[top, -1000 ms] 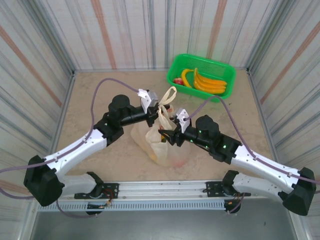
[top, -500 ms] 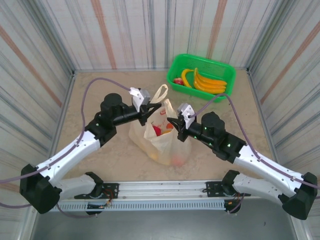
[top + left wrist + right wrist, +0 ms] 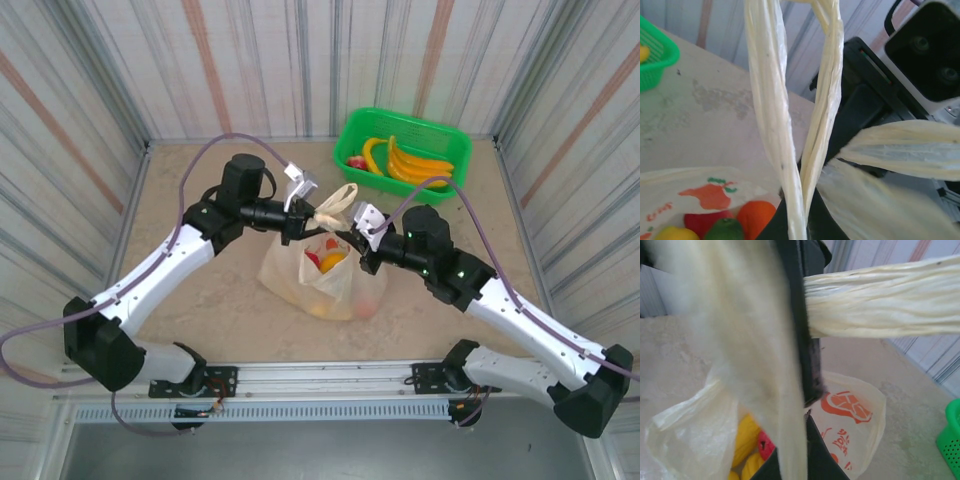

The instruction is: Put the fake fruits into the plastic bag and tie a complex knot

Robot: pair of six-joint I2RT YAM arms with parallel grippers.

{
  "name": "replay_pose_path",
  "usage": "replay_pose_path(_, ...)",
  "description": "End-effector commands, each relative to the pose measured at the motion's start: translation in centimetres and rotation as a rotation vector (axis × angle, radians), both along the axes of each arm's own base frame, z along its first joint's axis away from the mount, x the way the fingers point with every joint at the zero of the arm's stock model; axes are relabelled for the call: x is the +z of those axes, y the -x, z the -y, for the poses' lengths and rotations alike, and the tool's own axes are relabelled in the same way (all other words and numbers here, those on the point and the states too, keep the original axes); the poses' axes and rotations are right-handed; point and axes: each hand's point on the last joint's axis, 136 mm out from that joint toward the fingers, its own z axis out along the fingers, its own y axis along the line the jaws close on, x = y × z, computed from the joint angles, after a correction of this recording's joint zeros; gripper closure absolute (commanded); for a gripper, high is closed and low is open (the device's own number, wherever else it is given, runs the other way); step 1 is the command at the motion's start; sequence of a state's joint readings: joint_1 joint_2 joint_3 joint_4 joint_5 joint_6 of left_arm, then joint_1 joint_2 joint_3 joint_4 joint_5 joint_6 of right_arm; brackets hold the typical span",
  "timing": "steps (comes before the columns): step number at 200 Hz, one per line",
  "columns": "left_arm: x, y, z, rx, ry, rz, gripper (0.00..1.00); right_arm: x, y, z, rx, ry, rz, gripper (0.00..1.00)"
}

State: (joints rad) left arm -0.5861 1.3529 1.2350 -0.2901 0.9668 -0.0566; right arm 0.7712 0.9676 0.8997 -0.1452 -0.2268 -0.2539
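The plastic bag stands mid-table with its mouth up, cream with red prints. Inside lie fake fruits: orange, red, green and yellow ones. More fake fruits, bananas, rest in the green basket. My left gripper is shut on a twisted handle strip that runs up from its jaws. My right gripper is shut on the other handle. A pale handle loop sticks up between them. No knot shows.
The green basket sits at the back right corner. Striped walls close the table on three sides. The right arm's wrist camera hangs close in front of the left gripper.
The right gripper has shut on a bag handle. The left arm's elbow has swung toward the back wall, and the bag's mouth now gapes wider with the fruits showing.
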Motion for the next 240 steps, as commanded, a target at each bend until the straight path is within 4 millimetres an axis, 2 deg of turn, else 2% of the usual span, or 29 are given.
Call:
replay_pose_path(1,1.2,2.2,-0.2,-0.101,0.022,-0.043,1.00,1.3,-0.1,0.1,0.029,0.003,0.044,1.00)
replay_pose_path(14,0.9,2.2,-0.2,-0.107,0.011,-0.052,0.99,1.3,-0.4,0.3,0.020,0.003,0.044,1.00)
replay_pose_path(48,-0.1,1.0,-0.2,-0.046,-0.024,-0.043,0.87,1.8,-0.7,0.7,0.016,-0.026,0.018,1.00)
replay_pose_path(86,-0.8,-1.5,-0.7,0.069,-0.040,-0.059,0.90,2.7,0.0,0.8,0.041,-0.100,-0.010,1.00)
replay_pose_path(132,-0.5,-0.1,0.2,0.002,-0.049,-0.058,0.93,2.8,-2.1,1.2,-0.071,-0.106,-0.041,1.00)
replay_pose_path(140,-0.6,0.2,0.4,-0.006,-0.058,-0.056,0.91,3.2,-2.3,1.3,-0.082,-0.111,-0.038,1.00)
replay_pose_path(143,-0.6,0.2,0.4,-0.007,-0.060,-0.055,0.89,2.4,-2.7,1.0,-0.088,-0.097,-0.056,1.00)
replay_pose_path(155,-0.4,0.4,0.6,-0.011,-0.055,-0.057,0.85,2.3,-3.1,0.9,-0.100,-0.096,-0.057,1.00)
replay_pose_path(196,0.5,0.7,0.5,-0.009,-0.013,-0.050,0.63,1.9,-3.2,0.3,-0.101,-0.090,-0.061,1.00)
replay_pose_path(240,0.5,0.7,0.5,-0.001,-0.011,-0.055,0.52,1.8,-2.8,-0.2,-0.096,-0.085,-0.050,1.00)
